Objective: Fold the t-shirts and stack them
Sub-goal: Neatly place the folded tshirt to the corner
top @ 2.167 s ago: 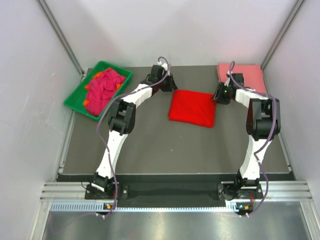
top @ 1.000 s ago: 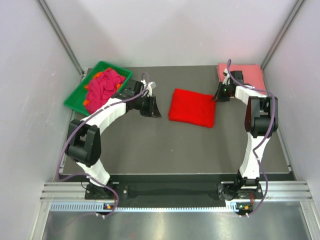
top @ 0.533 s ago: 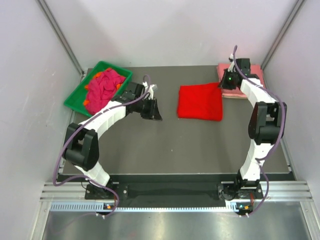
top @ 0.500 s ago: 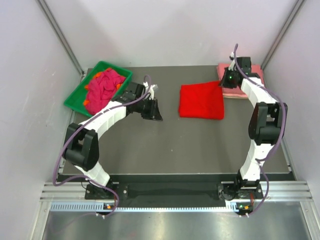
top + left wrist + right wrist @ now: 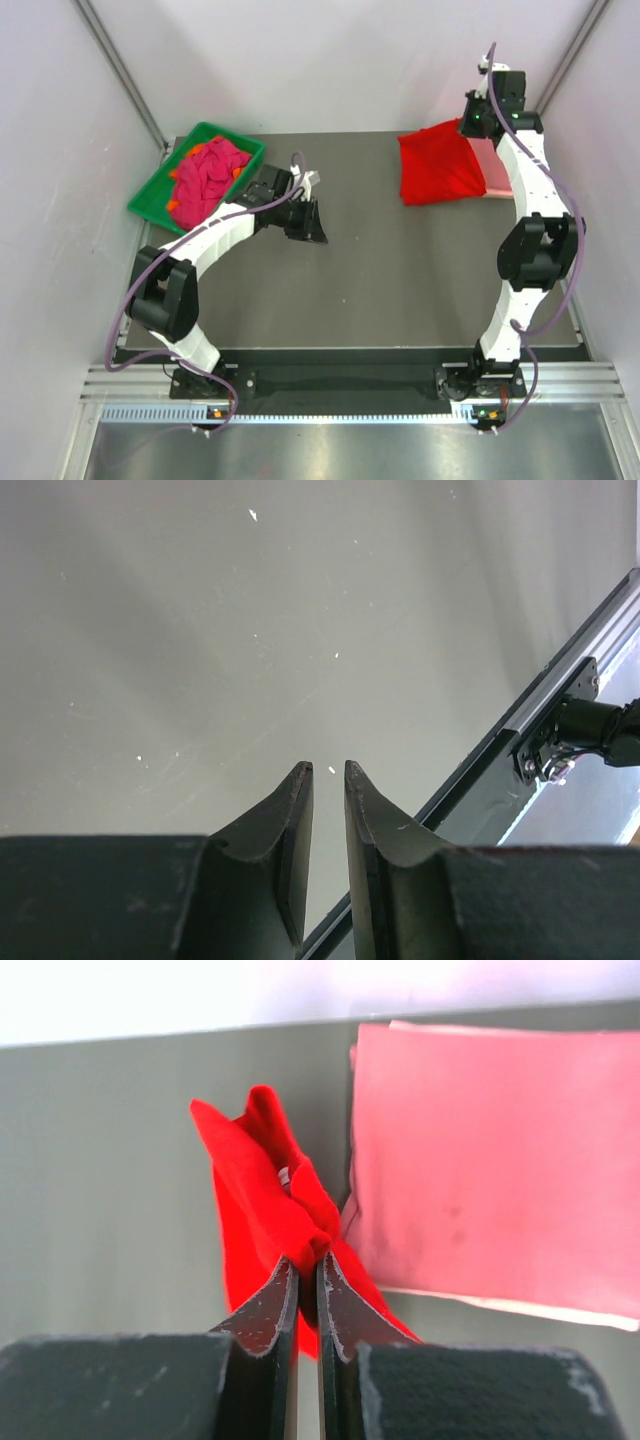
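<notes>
I have the right gripper (image 5: 308,1260) pinching 1 edge of the folded red t-shirt (image 5: 440,172), which hangs at 1 o'clock, ready for stacking on the salmon pink t-shirt (image 5: 500,1160) just beside it. The left gripper (image 5: 322,770), slightly parted and empty, hovers just left of the table's centre, near the unfolded t-shirts (image 5: 205,175) in the green tray (image 5: 150,195).

Right claw (image 5: 307,1260) pinched tight, arm stretched far; left claw (image 5: 322,770) slightly parted.

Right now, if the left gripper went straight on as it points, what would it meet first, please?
Most likely the bare table; its wrist view shows nothing else ahead of the left gripper, though depth is unclear.
</notes>
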Controlling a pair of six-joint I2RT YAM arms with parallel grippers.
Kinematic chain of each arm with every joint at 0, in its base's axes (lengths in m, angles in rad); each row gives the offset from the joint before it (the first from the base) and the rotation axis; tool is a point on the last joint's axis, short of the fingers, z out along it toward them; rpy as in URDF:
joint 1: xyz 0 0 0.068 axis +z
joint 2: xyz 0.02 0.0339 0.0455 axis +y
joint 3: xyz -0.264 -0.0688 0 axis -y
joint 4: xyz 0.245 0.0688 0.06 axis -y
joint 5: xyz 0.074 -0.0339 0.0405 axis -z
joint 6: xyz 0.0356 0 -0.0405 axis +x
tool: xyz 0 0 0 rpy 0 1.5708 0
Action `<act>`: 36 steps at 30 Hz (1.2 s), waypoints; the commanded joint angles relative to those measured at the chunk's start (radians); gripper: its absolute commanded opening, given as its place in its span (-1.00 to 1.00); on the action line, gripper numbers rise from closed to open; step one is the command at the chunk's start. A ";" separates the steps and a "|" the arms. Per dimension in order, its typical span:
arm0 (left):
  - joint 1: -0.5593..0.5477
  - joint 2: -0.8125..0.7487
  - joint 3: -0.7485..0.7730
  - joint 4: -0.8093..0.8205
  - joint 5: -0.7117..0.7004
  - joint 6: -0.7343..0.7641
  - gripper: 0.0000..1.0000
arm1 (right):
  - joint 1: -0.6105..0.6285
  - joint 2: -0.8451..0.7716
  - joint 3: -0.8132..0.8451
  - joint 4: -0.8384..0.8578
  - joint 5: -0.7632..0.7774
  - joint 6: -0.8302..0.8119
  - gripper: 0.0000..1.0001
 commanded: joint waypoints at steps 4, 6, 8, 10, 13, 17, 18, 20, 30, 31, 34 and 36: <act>-0.008 -0.037 0.009 0.006 -0.009 0.027 -0.51 | -0.004 -0.016 0.122 -0.040 0.056 -0.027 -0.99; -0.010 -0.039 0.007 0.002 -0.025 0.031 -0.51 | -0.009 -0.016 0.156 -0.041 0.066 -0.038 -1.00; -0.017 -0.039 0.010 -0.005 -0.040 0.036 -0.52 | -0.023 -0.002 0.193 -0.051 0.063 -0.047 -1.00; -0.024 -0.047 0.012 -0.008 -0.054 0.042 -0.52 | -0.038 0.024 0.251 -0.067 0.073 -0.062 -1.00; -0.027 -0.050 0.010 -0.006 -0.057 0.045 -0.52 | -0.066 0.053 0.300 -0.086 0.071 -0.065 -1.00; -0.028 -0.045 0.015 -0.009 -0.062 0.048 -0.52 | -0.106 0.081 0.313 -0.071 0.065 -0.084 -1.00; -0.028 -0.045 0.015 -0.009 -0.060 0.048 -0.52 | -0.115 0.091 0.320 -0.066 0.062 -0.087 -1.00; -0.028 -0.038 0.019 -0.012 -0.055 0.047 -0.52 | -0.135 0.119 0.337 -0.057 0.054 -0.087 -1.00; -0.028 -0.013 0.012 -0.006 -0.048 0.043 -0.52 | -0.277 0.427 0.483 0.173 0.046 -0.124 -1.00; -0.031 -0.008 0.010 -0.008 -0.052 0.045 -0.52 | -0.282 0.440 0.483 0.196 0.039 -0.130 -1.00; -0.033 0.019 0.018 -0.015 -0.049 0.047 -0.52 | -0.282 0.475 0.489 0.284 0.045 -0.194 -1.00; -0.033 0.035 0.022 -0.017 -0.040 0.045 -0.52 | -0.282 0.495 0.506 0.308 0.040 -0.212 -1.00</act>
